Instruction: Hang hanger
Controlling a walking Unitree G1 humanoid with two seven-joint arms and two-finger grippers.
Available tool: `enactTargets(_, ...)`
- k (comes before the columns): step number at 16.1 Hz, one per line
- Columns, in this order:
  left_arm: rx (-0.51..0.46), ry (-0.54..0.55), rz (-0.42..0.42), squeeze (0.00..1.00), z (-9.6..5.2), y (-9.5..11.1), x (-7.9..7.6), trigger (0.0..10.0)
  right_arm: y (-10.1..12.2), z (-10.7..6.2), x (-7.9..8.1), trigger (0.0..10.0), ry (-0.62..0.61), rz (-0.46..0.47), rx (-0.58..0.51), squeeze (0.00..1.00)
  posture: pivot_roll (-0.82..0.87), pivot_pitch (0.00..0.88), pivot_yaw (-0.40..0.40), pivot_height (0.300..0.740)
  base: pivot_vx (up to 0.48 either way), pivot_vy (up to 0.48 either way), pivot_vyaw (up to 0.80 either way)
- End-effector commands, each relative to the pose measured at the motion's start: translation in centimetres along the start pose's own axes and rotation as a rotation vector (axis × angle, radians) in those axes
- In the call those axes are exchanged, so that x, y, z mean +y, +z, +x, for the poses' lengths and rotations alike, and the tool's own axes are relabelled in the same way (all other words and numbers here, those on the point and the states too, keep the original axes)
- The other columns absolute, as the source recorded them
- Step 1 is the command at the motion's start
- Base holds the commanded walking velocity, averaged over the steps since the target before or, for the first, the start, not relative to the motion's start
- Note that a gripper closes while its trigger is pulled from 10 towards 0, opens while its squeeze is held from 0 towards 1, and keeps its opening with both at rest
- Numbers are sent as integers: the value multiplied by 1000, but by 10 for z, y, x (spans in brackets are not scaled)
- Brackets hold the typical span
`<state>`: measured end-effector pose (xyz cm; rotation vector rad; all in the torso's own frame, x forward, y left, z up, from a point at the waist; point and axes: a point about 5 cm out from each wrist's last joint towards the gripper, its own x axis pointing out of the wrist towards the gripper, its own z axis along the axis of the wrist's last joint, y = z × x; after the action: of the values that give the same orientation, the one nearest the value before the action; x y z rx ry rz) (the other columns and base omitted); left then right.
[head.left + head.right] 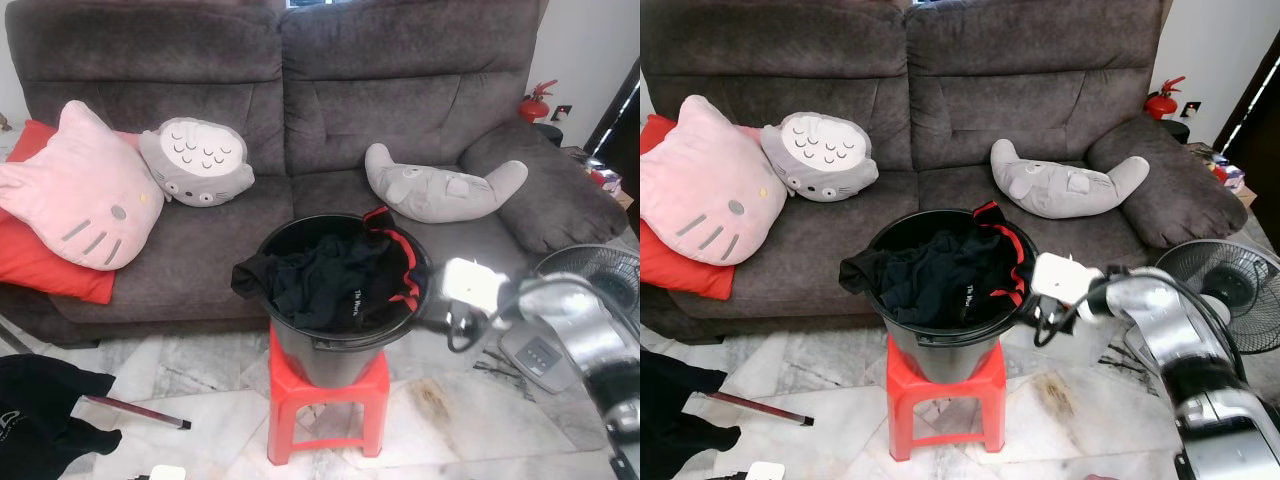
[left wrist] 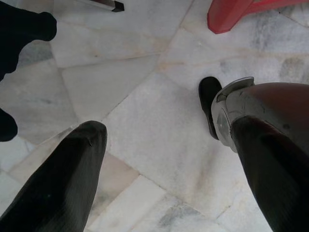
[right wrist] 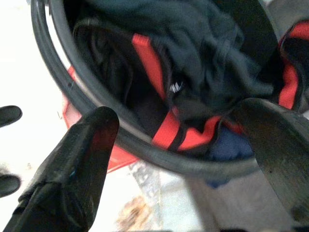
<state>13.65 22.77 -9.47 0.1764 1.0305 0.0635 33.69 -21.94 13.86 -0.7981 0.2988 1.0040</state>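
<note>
A black bucket (image 1: 300, 352) stands on a red plastic stool (image 1: 330, 400) in front of the sofa, stuffed with black clothes (image 1: 330, 280) with red trim. My right gripper (image 3: 176, 116) is open and sits at the bucket's right rim (image 3: 96, 108), fingers spread on either side of the red-trimmed cloth, holding nothing. Its silver arm (image 1: 1160, 320) reaches in from the right. My left gripper (image 2: 159, 140) hangs open over the marble floor. I can make out no hanger.
A dark grey sofa (image 1: 300, 110) with pink, red and grey cushions stands behind the bucket. A floor fan (image 1: 1230, 290) is at the right. A black garment (image 1: 40, 410) hangs beside a dark red rod (image 1: 135, 410) at the left.
</note>
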Motion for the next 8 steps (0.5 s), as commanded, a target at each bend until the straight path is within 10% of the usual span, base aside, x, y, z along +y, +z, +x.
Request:
enactTargets(1,13,-4,17,0,-1,-3,1,10000,0,4,0,10000,7,-13,12,0,-107,13,16,740,0,0,0)
enactTargets(8,12,-8,22,0,-1,-4,-1,10000,0,19,2,10000,21,19,7,0,-98,16,17,740,0,0,0)
